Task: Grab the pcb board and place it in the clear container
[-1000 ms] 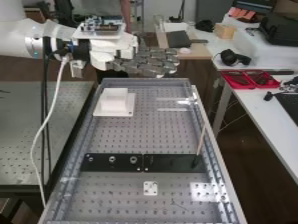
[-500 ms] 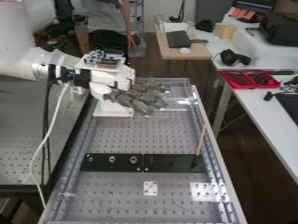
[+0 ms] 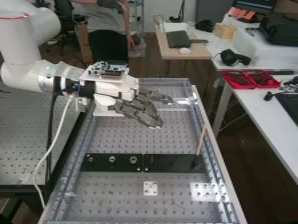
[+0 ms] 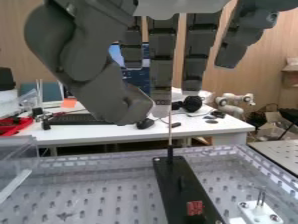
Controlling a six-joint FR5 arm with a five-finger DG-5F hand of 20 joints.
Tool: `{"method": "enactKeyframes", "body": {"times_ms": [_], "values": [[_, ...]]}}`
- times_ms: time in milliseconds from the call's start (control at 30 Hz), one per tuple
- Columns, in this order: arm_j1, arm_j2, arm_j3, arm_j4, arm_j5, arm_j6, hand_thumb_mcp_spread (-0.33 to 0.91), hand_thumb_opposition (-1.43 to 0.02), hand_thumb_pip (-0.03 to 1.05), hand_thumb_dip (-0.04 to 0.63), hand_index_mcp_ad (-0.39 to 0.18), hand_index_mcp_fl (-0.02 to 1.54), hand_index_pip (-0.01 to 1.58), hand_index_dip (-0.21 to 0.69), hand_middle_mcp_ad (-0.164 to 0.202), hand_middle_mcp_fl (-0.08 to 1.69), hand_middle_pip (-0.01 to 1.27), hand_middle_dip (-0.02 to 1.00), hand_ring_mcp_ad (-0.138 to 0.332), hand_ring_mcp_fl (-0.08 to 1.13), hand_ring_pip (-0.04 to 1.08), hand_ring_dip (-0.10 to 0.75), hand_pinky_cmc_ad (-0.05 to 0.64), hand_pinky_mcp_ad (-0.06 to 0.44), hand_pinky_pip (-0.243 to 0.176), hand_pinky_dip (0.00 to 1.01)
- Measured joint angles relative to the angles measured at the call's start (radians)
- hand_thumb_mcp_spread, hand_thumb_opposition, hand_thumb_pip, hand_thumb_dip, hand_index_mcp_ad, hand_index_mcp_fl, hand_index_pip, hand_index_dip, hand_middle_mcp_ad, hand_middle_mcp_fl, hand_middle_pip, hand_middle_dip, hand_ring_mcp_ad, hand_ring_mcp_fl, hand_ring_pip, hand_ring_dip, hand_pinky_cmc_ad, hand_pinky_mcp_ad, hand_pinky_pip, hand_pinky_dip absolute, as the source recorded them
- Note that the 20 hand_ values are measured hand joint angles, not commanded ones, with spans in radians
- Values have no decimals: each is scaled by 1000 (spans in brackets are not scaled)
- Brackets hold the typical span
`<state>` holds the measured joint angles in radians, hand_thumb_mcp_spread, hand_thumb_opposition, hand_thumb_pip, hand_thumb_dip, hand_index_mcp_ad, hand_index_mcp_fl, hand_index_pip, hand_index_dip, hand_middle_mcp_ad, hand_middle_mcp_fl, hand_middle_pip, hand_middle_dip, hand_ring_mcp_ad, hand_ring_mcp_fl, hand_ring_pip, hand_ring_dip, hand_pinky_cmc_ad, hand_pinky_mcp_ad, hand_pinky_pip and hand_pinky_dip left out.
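Note:
My hand (image 3: 136, 107) is over the far part of the perforated bench in the high view, fingers extended and slightly spread, nothing held. In the wrist view the hand (image 4: 163, 65) hangs with straight fingers and the thumb beside them. The clear container (image 3: 178, 103) stands at the bench's far right, just beyond the fingertips; its transparent wall (image 4: 16, 155) appears in the wrist view too. A small red piece (image 4: 194, 207) lies on the long black plate (image 4: 178, 185); I cannot tell whether it is the pcb board.
The black plate (image 3: 174, 162) crosses the bench, with a thin stick (image 3: 201, 137) upright at its right end. A small white plate (image 3: 151, 188) lies nearer. The white block's base (image 3: 105, 111) is partly behind the hand. Red trays (image 3: 249, 80) rest on the side table.
The hand has come from beyond the bench's far end to over its far part, nearer and lower in the high view. Its fingers now slant downward and cover much of the white block.

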<state>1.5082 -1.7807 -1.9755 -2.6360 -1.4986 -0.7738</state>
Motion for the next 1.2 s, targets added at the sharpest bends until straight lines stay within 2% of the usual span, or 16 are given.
{"method": "enactKeyframes", "body": {"times_ms": [133, 233, 300, 333, 367, 467, 533, 633, 767, 867, 1000, 1200], "values": [[-14, -31, 9, 29, -26, 1, 459, -956, 922, 490, -42, 110, 113, 31, 75, 354, 602, 623, 117, 342, 108, 415, 215, 215, -26, 279], [-24, -53, 16, 43, -42, 3, 459, -960, 894, 490, -45, 75, 113, 31, 63, 340, 620, 641, 113, 361, 113, 435, 216, 216, -28, 253], [-32, -68, 19, 58, -56, 3, 457, -972, 892, 494, -54, 73, 113, 31, 56, 426, 632, 656, 101, 358, 103, 429, 216, 215, -28, 223], [-38, -76, 20, 72, -67, 2, 480, -990, 876, 494, -56, 75, 113, 31, 42, 463, 681, 681, 101, 375, 113, 456, 215, 215, -21, 218], [-43, -84, 22, 84, -76, 1, 508, -1005, 834, 490, -63, 75, 113, 31, 24, 511, 731, 703, 99, 394, 103, 445, 211, 215, -10, 209], [-55, -106, 27, 88, -94, -1, 522, -1019, 815, 490, -63, 75, 113, 31, -5, 506, 749, 717, 96, 412, 112, 476, 215, 216, -10, 209], [-69, -126, 32, 94, -113, -5, 522, -1019, 815, 490, -72, 75, 113, 31, -5, 517, 735, 721, 87, 412, 108, 490, 211, 216, -10, 209], [-88, -151, 34, 123, -136, -6, 524, -1016, 815, 490, -75, 87, 117, 31, -5, 490, 733, 735, 86, 410, 103, 485, 243, 215, -12, 194], [-114, -186, 37, 162, -166, 4, 520, -1016, 815, 494, -72, 105, 113, 31, -2, 463, 693, 735, 87, 410, 112, 499, 251, 215, 2, 194], [-124, -197, 39, 181, -182, 5, 520, -1012, 815, 494, -96, 105, 117, 31, -3, 457, 665, 735, 82, 410, 108, 501, 260, 216, 0, 194], [-145, -218, 45, 217, -210, 8, 520, -1009, 813, 494, -87, 108, 113, 31, -2, 428, 649, 735, 79, 405, 106, 503, 265, 216, 0, 194], [-165, -248, 55, 257, -235, 14, 518, -988, 787, 475, -91, 159, 117, 31, -5, 415, 681, 737, 68, 408, 105, 531, 262, 216, 3, 194]]}}
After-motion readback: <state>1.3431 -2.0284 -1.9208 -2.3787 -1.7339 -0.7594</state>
